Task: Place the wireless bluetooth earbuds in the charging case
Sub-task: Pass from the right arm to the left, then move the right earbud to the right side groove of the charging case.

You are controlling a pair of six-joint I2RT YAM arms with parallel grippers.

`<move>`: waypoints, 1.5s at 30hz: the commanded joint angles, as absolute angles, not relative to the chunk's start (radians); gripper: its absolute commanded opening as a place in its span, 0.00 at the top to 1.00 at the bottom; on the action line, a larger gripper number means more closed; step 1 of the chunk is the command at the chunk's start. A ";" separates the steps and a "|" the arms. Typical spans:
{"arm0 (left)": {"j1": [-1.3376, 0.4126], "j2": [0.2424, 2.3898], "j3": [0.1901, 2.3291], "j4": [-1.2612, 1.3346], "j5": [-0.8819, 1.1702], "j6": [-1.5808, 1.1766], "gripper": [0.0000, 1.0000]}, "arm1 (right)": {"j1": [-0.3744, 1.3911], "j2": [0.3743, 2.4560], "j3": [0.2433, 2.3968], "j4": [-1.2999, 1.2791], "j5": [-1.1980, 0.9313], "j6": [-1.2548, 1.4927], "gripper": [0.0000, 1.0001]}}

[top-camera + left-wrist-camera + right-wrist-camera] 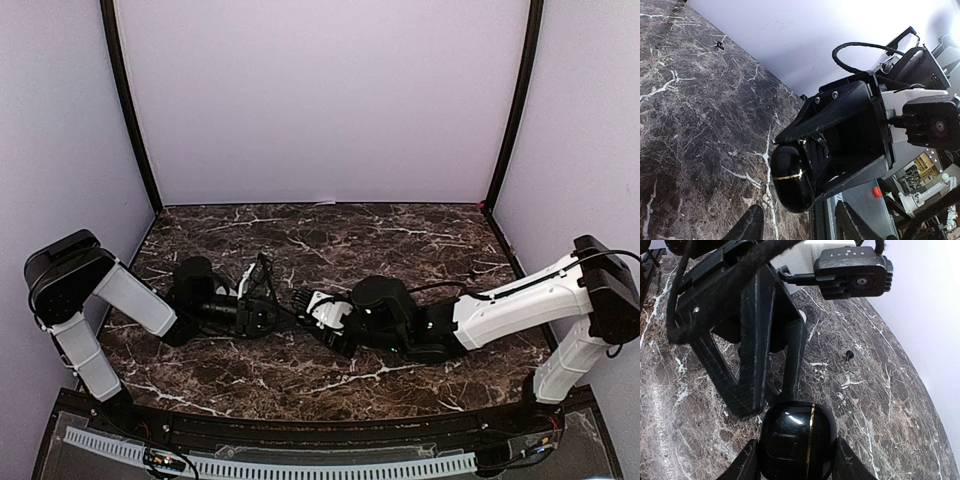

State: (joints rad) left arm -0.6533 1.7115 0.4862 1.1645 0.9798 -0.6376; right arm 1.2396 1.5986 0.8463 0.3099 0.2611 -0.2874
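Dark, white-veined, marble-patterned worktop (400, 240), matt, closed in by plain lilac walls (320, 100). Both arms lie low and meet about mid-worktop, somewhat nearer the near edge. Right gripper (796, 460): fingers part-closed, clamping the case (795, 437) by its flanks. The case is a glossy black rounded pebble, and its thin gold seam (810, 435) reads as a shut lid. Left gripper (799, 212): fingers apart with nothing between them, tips just short of the case. Whether one tip touches the shell cannot be told. One bud (849, 356), tiny, black and short-stemmed, lies loose on the bare worktop beyond the grippers toward the far edge, well apart from the case. Another bud is seen on the left part of the worktop, beyond the left gripper. Judgement: the step in hand is opening the lid. The shell is smooth and curved and likely to slip or rotate, so the right grip should stay firm below the seam. The left fingertip should bear on the lid edge only and lever gently. Each bud is light and should be pinched across its body.
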 commanded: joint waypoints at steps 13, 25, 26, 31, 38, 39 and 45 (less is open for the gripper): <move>-0.675 1.737 0.498 1.199 1.002 -0.664 0.62 | 1.268 1.672 0.925 0.373 0.308 -0.333 0.61; -0.675 1.721 0.500 1.153 0.987 -0.626 0.78 | 1.293 1.680 0.925 0.362 0.321 -0.364 0.54; -0.675 1.716 0.501 1.146 0.984 -0.618 0.78 | 1.293 1.676 0.921 0.361 0.321 -0.362 0.50; -0.675 1.680 0.494 1.100 0.960 -0.568 0.80 | 1.292 1.613 0.864 0.369 0.281 -0.332 0.31; -0.675 1.613 0.461 1.087 0.933 -0.504 0.80 | 1.243 1.476 0.805 0.348 0.134 -0.228 0.23; -0.675 1.603 0.459 1.081 0.930 -0.494 0.80 | 1.228 1.460 0.801 0.340 0.090 -0.205 0.23; -0.675 1.551 0.434 1.068 0.909 -0.439 0.80 | 1.130 1.418 0.830 0.276 -0.081 -0.042 0.25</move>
